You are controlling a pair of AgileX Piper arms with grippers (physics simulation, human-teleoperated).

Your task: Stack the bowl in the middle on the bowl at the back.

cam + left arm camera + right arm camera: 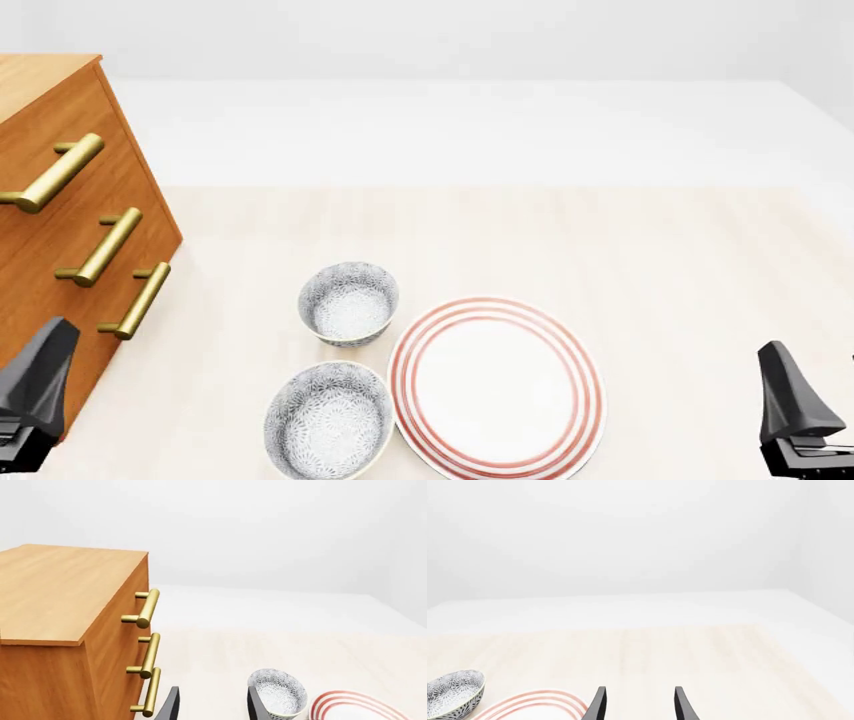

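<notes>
The bowl in the middle (328, 420) is the wider grey-and-white speckled one near the front edge, just left of the plate. The bowl at the back (350, 303) is narrower and deeper; it also shows in the left wrist view (277, 694) and the right wrist view (454, 692). My left gripper (40, 375) hangs at the far left beside the drawer unit, well left of both bowls, fingers apart and empty (210, 707). My right gripper (787, 385) is at the far right, beyond the plate, also open and empty (639, 707).
A red-ringed white plate (497, 385) lies right of the bowls, touching or nearly touching the middle one. A wooden drawer unit (67, 200) with three brass handles (107, 245) fills the left side. Bare light-wood table (667, 260) stretches behind and to the right.
</notes>
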